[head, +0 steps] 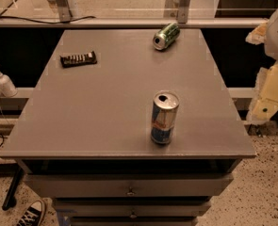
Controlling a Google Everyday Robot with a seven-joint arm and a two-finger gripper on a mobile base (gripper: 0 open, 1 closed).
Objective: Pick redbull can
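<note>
The redbull can stands upright near the front edge of the grey table, right of centre. It is slim, silver and blue with red marks, and its silver top has an open pull-tab hole. My gripper shows as cream and white parts at the right edge of the camera view. It is off the table's right side, well apart from the can, and holds nothing that I can see.
A green can lies on its side at the table's back edge. A dark snack bar lies at the back left. A white pump bottle stands on a ledge to the left. Drawers sit below the tabletop.
</note>
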